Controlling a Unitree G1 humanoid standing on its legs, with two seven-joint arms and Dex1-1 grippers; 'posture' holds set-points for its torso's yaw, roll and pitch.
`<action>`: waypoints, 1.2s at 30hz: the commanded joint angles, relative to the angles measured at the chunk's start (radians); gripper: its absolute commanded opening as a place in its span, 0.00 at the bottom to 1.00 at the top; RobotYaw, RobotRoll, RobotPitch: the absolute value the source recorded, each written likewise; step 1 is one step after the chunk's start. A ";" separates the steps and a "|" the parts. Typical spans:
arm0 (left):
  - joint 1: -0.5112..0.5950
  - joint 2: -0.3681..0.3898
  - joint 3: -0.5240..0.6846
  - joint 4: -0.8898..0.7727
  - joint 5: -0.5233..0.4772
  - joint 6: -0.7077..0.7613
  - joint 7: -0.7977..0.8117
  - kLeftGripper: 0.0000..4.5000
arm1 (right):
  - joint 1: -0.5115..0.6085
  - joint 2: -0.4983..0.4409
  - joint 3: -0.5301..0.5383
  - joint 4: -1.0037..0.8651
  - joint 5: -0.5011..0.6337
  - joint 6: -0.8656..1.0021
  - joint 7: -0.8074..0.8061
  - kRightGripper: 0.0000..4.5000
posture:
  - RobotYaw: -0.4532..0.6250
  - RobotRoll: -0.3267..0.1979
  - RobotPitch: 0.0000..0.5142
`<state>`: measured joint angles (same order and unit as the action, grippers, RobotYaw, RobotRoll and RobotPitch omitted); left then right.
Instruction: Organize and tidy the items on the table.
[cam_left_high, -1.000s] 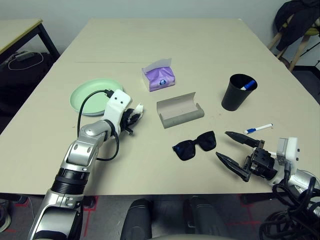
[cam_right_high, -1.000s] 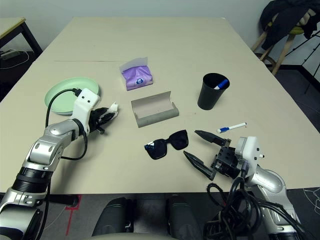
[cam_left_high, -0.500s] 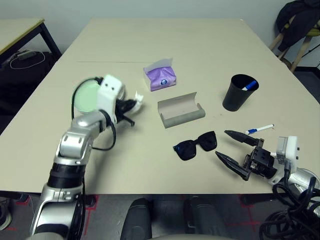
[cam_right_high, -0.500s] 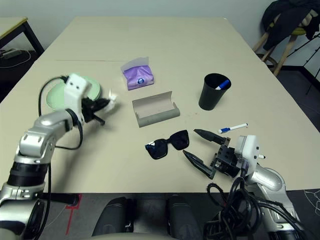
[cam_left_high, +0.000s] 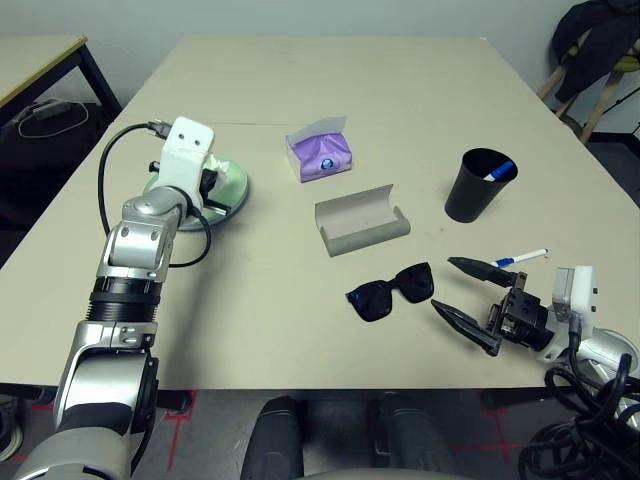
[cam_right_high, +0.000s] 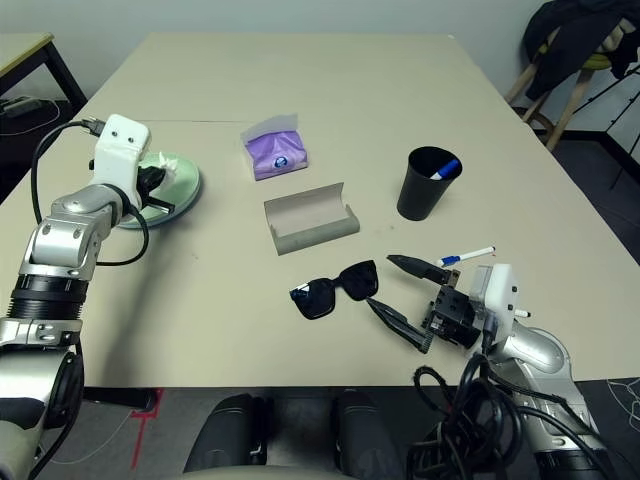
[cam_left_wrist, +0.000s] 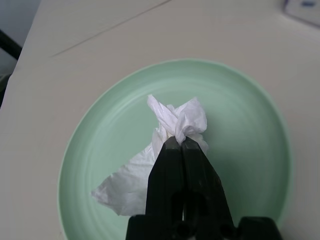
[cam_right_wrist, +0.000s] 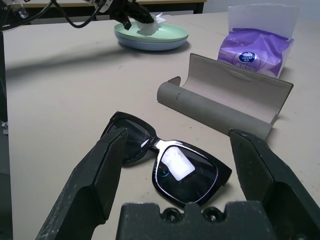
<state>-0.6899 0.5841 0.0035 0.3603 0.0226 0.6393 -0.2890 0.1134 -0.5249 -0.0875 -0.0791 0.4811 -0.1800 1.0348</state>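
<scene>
- Right gripper (cam_left_high: 478, 300) sits nearest, low over the table (cam_left_high: 400, 120) with its fingers spread wide and nothing between them; the black sunglasses (cam_left_high: 390, 291) lie just in front, not yet picked up
- White pen (cam_left_high: 516, 257) with a blue cap lies loose on the table just beyond that gripper, still to be put away
- Grey glasses case (cam_left_high: 361, 220) lies open and empty past the sunglasses, so that pairing looks undone
- Black cup (cam_left_high: 479, 185) stands further right with one blue-tipped pen already in it
- Left gripper (cam_left_wrist: 182, 146) is over the mint-green plate (cam_left_wrist: 250, 130), fingers pinched tight on the crumpled tissue wad (cam_left_wrist: 175, 122), which trails down onto the plate; the green plate rests stacked on a light-blue one (cam_right_wrist: 150, 46)
- Purple tissue pack (cam_left_high: 320, 152) stands furthest back, near the seam line
- By my reading the tidying is at an early stage: plates stacked, one pen in the cup, tissue about to be released, and sunglasses, case and loose pen left
</scene>
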 joint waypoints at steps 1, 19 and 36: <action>-0.016 -0.011 -0.008 0.059 0.029 -0.026 0.016 0.01 | 0.017 -0.003 -0.009 -0.015 -0.001 0.004 -0.003 1.00 | 0.44 0.62 0.21; 0.087 -0.063 0.242 -0.200 -0.220 -0.045 -0.081 0.99 | -0.033 0.000 0.002 0.033 -0.013 -0.007 0.011 1.00 | 0.44 0.62 0.21; 0.416 -0.015 0.325 -0.593 -0.464 0.013 -0.255 0.99 | -0.132 0.012 0.008 0.133 -0.032 -0.029 0.059 1.00 | 0.49 0.62 0.16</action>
<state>-0.2976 0.5518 0.3178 -0.1967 -0.4142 0.6360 -0.5127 -0.0164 -0.5114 -0.0836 0.0340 0.4577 -0.1970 1.0830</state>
